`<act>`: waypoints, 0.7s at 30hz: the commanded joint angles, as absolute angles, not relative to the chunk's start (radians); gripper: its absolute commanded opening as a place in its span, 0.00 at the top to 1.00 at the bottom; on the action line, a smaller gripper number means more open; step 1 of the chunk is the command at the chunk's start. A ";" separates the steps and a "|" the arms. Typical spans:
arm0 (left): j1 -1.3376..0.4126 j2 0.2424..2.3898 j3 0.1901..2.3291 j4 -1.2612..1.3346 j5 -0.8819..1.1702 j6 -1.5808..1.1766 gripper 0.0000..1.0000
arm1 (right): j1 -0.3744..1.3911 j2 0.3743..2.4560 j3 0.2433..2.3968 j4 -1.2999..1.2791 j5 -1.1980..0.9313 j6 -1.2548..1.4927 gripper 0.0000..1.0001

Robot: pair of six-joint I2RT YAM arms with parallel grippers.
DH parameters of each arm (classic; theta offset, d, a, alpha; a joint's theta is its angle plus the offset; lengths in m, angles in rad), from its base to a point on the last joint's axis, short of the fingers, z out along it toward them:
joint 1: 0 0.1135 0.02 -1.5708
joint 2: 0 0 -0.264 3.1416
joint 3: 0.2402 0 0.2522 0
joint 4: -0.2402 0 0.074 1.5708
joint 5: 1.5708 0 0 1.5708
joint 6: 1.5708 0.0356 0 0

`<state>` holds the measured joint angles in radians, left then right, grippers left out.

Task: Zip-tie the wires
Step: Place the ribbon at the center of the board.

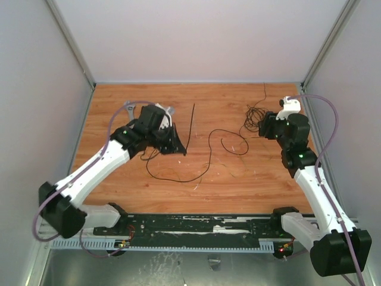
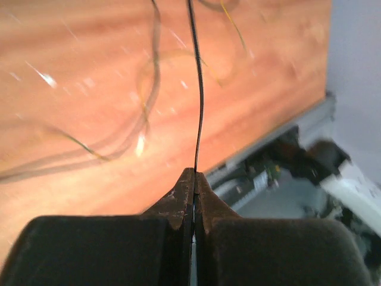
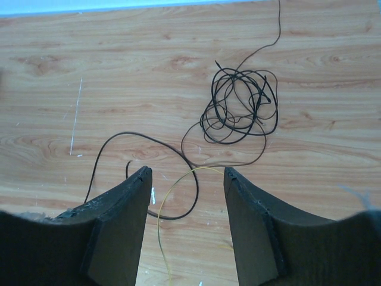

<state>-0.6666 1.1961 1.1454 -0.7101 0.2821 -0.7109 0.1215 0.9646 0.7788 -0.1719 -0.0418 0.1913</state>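
On the counter (image 1: 268,173), centre-left, the zip tie (image 2: 199,89) is pinched at one end by the left fingers (image 2: 178,205), closed tight, and pointed to 12 o'clock. At 2 o'clock the wires (image 3: 238,107) are spread loose under the right fingers (image 3: 122,208), half-parted and empty. The thin strip could be twisted from that pinch; stray strands could be left outside the loop.
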 commanded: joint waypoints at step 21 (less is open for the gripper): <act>-0.205 2.130 1.654 -0.338 0.310 -0.461 1.00 | 0.117 1.031 0.811 -0.129 0.057 0.194 0.47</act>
